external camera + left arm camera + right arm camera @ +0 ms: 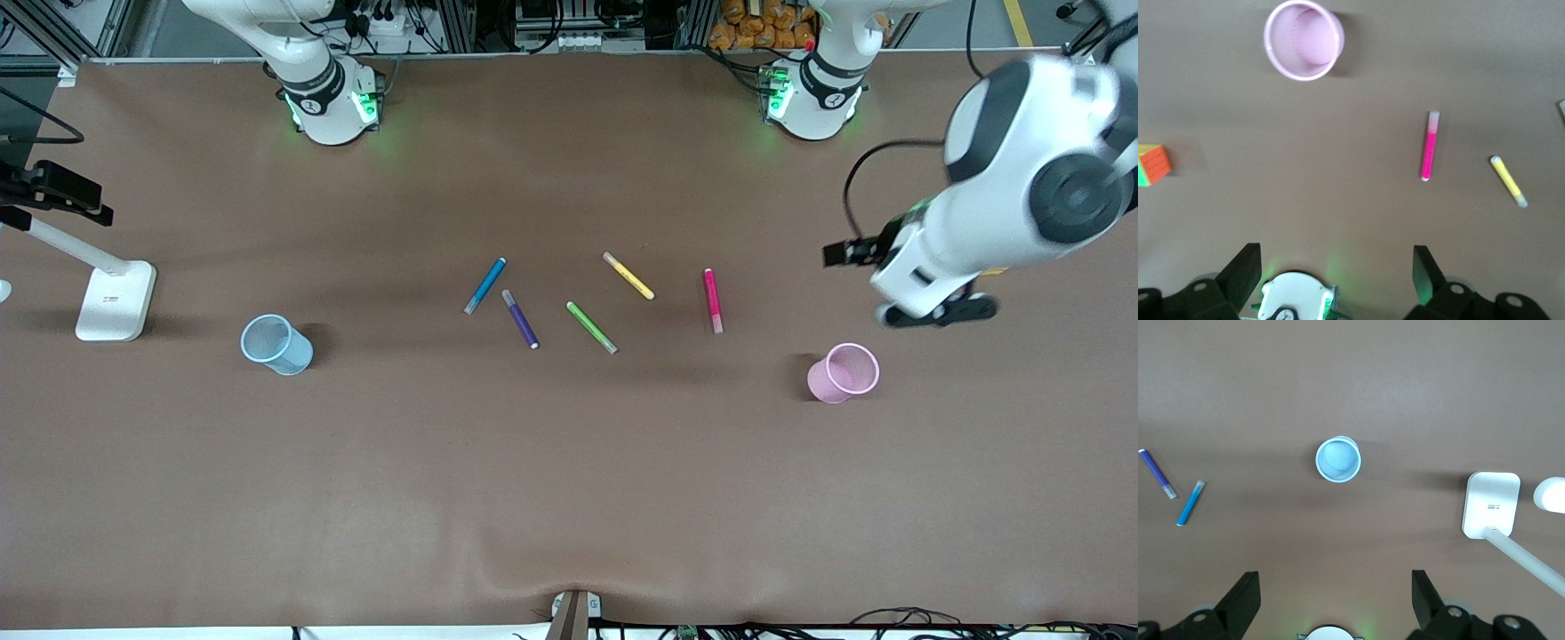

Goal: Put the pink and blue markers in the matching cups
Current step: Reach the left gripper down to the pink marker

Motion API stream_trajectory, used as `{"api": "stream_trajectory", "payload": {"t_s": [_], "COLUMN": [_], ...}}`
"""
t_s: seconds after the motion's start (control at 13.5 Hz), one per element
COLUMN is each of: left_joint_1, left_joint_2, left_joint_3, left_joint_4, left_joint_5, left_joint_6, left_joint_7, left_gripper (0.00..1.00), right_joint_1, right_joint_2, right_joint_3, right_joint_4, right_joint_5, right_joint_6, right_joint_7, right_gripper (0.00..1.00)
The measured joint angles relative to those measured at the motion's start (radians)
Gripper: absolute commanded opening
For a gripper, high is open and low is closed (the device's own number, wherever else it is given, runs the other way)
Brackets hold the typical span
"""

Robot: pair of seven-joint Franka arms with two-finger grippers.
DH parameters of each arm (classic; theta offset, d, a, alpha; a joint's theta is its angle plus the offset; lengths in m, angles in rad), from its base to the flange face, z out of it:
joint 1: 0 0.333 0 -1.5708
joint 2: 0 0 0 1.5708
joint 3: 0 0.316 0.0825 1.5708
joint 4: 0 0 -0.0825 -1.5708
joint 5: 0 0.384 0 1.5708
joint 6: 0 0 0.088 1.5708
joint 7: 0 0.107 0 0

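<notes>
Where brown paper [569, 462] lies, markers, cups

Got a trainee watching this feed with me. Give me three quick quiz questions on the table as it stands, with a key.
1. True or false: the pink marker already stands in the pink cup.
2. Which pen lies nearest the blue marker? A) yellow pen B) purple pen C) green pen
3. Fill in: the left claw hangs open over bare table near the pink cup, and the blue cup stands toward the ____ arm's end of the table.

Key: 1 false, it lies flat on the table; 2 B, the purple pen; 3 right.
</notes>
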Motion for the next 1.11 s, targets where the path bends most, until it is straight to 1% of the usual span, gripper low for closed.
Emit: {"api": "stream_trajectory", "payload": {"t_s": [0.15, 0.3, 0.52, 0.74, 0.89, 1.03, 1.11], "left_joint_1": [-0.024, -0.073, -0.122, -0.142, -0.16, -0.168, -0.168], "left_joint_2": [0.065, 0.124, 0.192, 0.231, 0.254, 0.279, 0.291], "left_joint_3": [-0.006, -0.009, -0.01, -0.01, -0.01, -0.01, -0.01], "left_joint_4": [-0.001, -0.014, -0.073, -0.149, -0.189, -0.203, -0.205], "left_joint_5": [-0.013, -0.014, -0.014, -0.014, -0.014, -0.014, -0.014], "left_joint_6": [0.045, 0.076, 0.178, 0.327, 0.413, 0.454, 0.464], "left_joint_7": [-0.056, -0.118, -0.171, -0.222, -0.268, -0.279, -0.279], "left_gripper": [1.0, 1.0, 1.0, 1.0, 1.0, 1.0, 0.95], "right_joint_1": [0.0, 0.0, -0.017, -0.047, -0.05, -0.034, -0.014], "right_joint_2": [0.012, 0.057, 0.171, 0.228, 0.242, 0.251, 0.256], "right_joint_3": [0.001, 0.001, -0.001, -0.002, 0.001, 0.015, 0.019], "right_joint_4": [0.0, -0.002, -0.005, -0.004, -0.005, -0.005, -0.008], "right_joint_5": [-0.001, -0.002, -0.005, -0.002, 0.0, 0.006, 0.018], "right_joint_6": [0.007, 0.031, 0.077, 0.096, 0.092, 0.091, 0.09], "right_joint_7": [0.0, 0.0, 0.0, 0.002, 0.061, 0.163, 0.209], "right_gripper": [1.0, 1.0, 1.0, 1.0, 1.0, 1.0, 1.0]}}
